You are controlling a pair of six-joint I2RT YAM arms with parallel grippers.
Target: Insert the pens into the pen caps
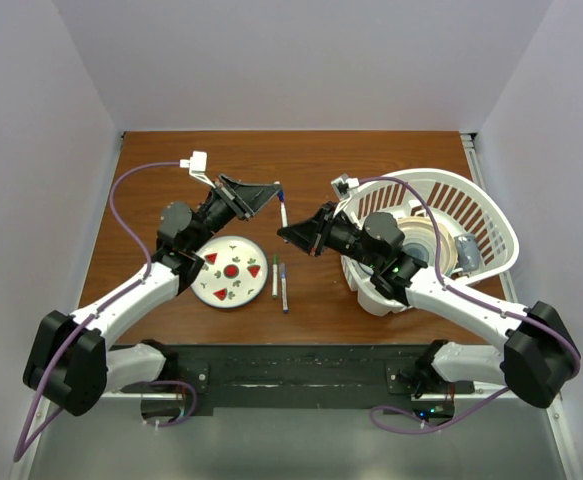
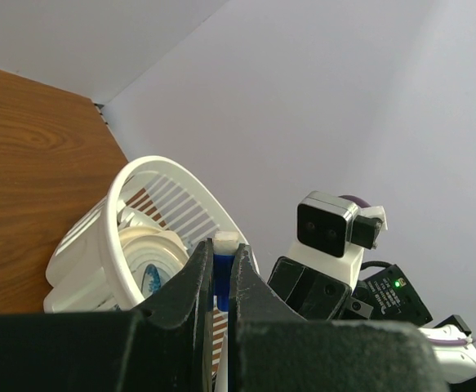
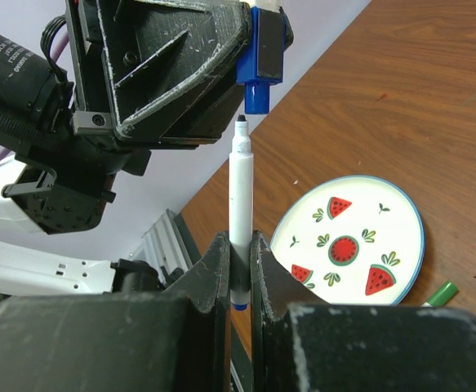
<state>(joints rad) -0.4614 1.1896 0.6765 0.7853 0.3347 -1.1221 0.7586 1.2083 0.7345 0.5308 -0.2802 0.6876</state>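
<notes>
My left gripper [image 1: 273, 193] is shut on a blue pen cap [image 3: 263, 55], raised above the table; the left wrist view shows the cap [image 2: 218, 286] pinched between the jaws. My right gripper [image 3: 239, 245] is shut on a white pen [image 3: 239, 192] and holds it upright. Its dark tip sits just below the cap's open end, with a small gap between them. In the top view this pen [image 1: 283, 213] spans between the two grippers. Two more pens lie on the table right of the plate, one with a green end [image 1: 275, 274] and one with purple ends [image 1: 283, 287].
A round white plate with watermelon marks [image 1: 214, 287] lies under the left arm and also shows in the right wrist view [image 3: 384, 245]. A white plastic basket [image 1: 491, 215] holding round items stands at the right, behind the right arm. Pale walls enclose the brown table.
</notes>
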